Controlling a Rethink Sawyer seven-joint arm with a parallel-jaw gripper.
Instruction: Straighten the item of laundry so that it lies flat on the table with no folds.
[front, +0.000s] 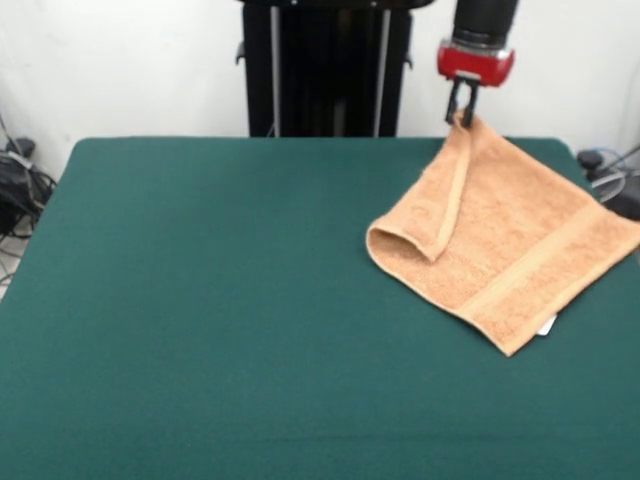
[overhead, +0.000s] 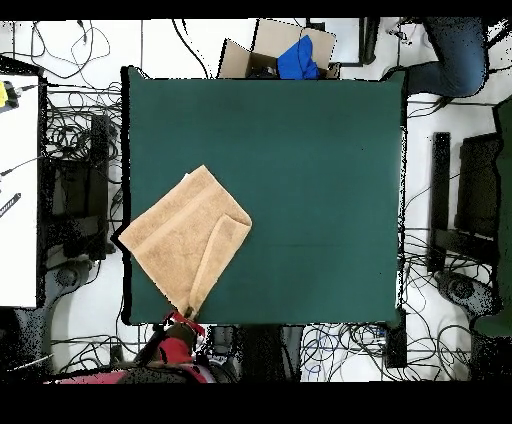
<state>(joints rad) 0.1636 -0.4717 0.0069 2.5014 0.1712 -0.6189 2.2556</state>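
Note:
The peach-orange terry towel (front: 510, 240) lies at the right side of the dark green table (front: 220, 300), with one corner folded over into a narrow flap. A woven band runs near its front right edge, and a small white tag (front: 546, 325) peeks out beneath. My gripper (front: 462, 115) is shut on the towel's far corner at the table's far edge and holds it lifted slightly. In the overhead view the towel (overhead: 185, 240) sits at the table's (overhead: 310, 180) lower left, overhanging the left edge, with the gripper (overhead: 182, 320) at its bottom corner.
The robot's black pedestal (front: 325, 65) stands behind the table. Cables and equipment (front: 20, 185) lie on the floor at both sides. A cardboard box with blue cloth (overhead: 290, 50) and a person's leg (overhead: 455, 55) show past the table's far edge in the overhead view.

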